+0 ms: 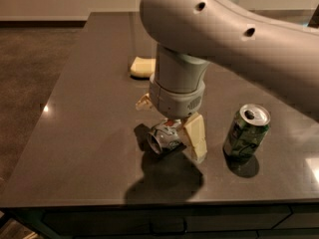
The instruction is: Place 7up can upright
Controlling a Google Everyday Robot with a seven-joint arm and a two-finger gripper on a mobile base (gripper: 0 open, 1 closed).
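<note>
table: a dark brown-grey table with a smooth, slightly shining top (84, 133) fills most of the camera view; a dark carpet floor (30, 68) lies on its left
arm: a big light grey robot arm of rounded plastic (229, 29) comes in from the upper right and bends down to the middle of the table
gripper: the two-finger gripper with cream-coloured fingers (170, 130) hangs under the grey round wrist, low above the table top, at the place of the lying can
fingers: the fingers (195, 133) stand apart; the near one reaches down just on the right side of the lying can, with its tip close to the table, and the other shows only as a small cream tip at the left of the wrist, further back
grasp: the jaws are not closed on anything
7up can: the small silver-white 7up can with green bands (163, 137) lies on its side on the table, partly under the wrist, with one round end turned to the front left; it is not upright
other can: a dark green soda can with an opened silver top (245, 132) stands upright to the right of the gripper, apart from it
yellow thing: a pale yellow soft-looking block (142, 67) lies further back on the table, behind the wrist
shadow: a dark shadow (164, 180) falls on the table in front of the gripper
</note>
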